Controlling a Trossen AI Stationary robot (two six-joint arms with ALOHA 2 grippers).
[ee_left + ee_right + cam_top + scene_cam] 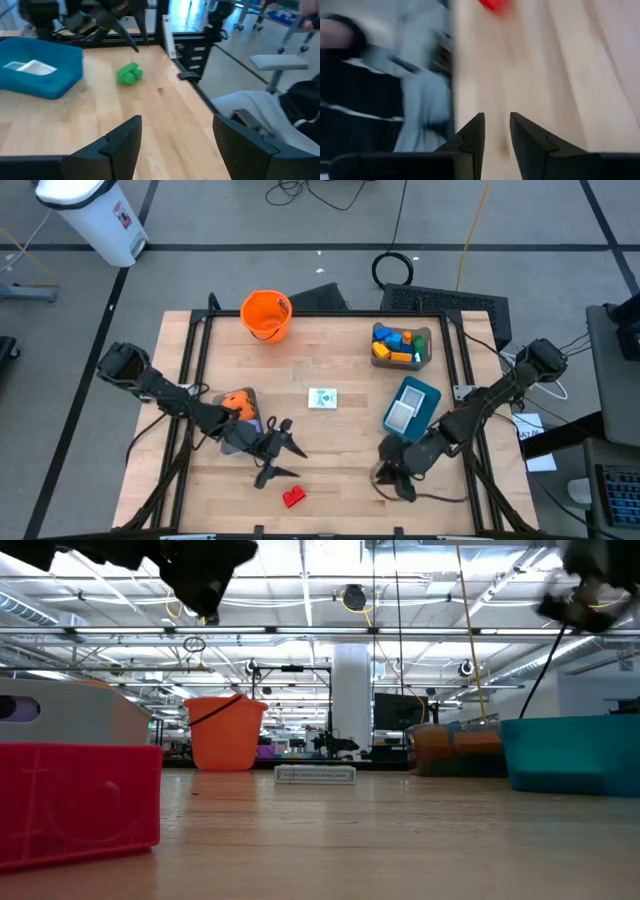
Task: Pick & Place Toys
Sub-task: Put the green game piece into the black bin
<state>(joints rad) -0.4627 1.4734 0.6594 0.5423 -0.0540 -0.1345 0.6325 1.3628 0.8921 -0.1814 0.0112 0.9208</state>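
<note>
A green block [129,74] lies on the table near the teal bin [40,67]; the high view does not show it. My right gripper [393,477] hangs above the near right part of the table. Its fingers [496,131] stand a narrow gap apart with nothing between them. My left gripper [284,458] stands open above the table's near middle, pointing toward the right side, its fingers [122,145] empty. A red block [293,497] lies near the front edge. A white card [322,398] lies flat at the middle. An orange die [237,402] sits left of the middle.
An orange bucket [266,315] stands at the far left of the middle. A grey bin [402,345] with several coloured blocks stands at the far right. The teal bin [412,405] on the right holds a white card. A dark frame runs along the table's edges.
</note>
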